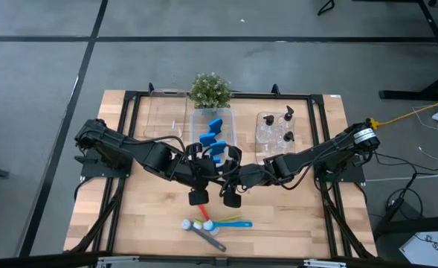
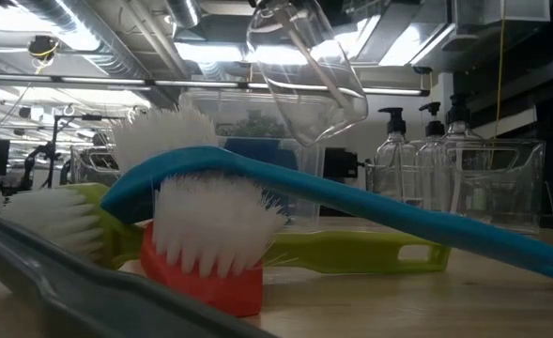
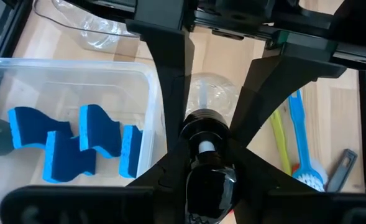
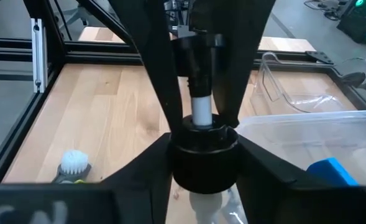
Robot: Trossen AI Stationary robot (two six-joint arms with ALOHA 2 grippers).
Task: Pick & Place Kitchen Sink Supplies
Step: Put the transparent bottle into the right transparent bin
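**Both tools meet on one pump bottle above the counter**

We see a small clear plastic bottle with a black pump top (image 3: 202, 140) held in mid-air over the middle of the pale wooden plank counter (image 1: 293, 216). The left tool (image 3: 201, 149) has its two dark, flat fingers closed against the black collar, and the right tool (image 4: 202, 134) grips the same collar and white pump stem from the other side. In the low view the rounded, glossy body of this bottle hangs tilted, clear of the wood.

We count three more clear pump bottles (image 1: 277, 126) standing upright in the clear plastic bin on the right (image 1: 266, 146). The clear plastic bin in the middle (image 1: 232, 134) holds four blue wavy-edged sponges (image 1: 216, 141), packed on edge near one wall. A third clear bin (image 1: 163, 115) lies to the left of it, and a green potted plant (image 1: 210, 89) stands at the far edge.

Near the front edge lie four thin long-handled brushes with white bristles: red (image 2: 206, 277), blue (image 2: 370, 207), yellow-green (image 2: 351, 252) and grey (image 1: 207, 237), crossing and touching one another. Bare wood lies open on either side of that pile, and a black metal frame (image 1: 129, 112) borders the counter.
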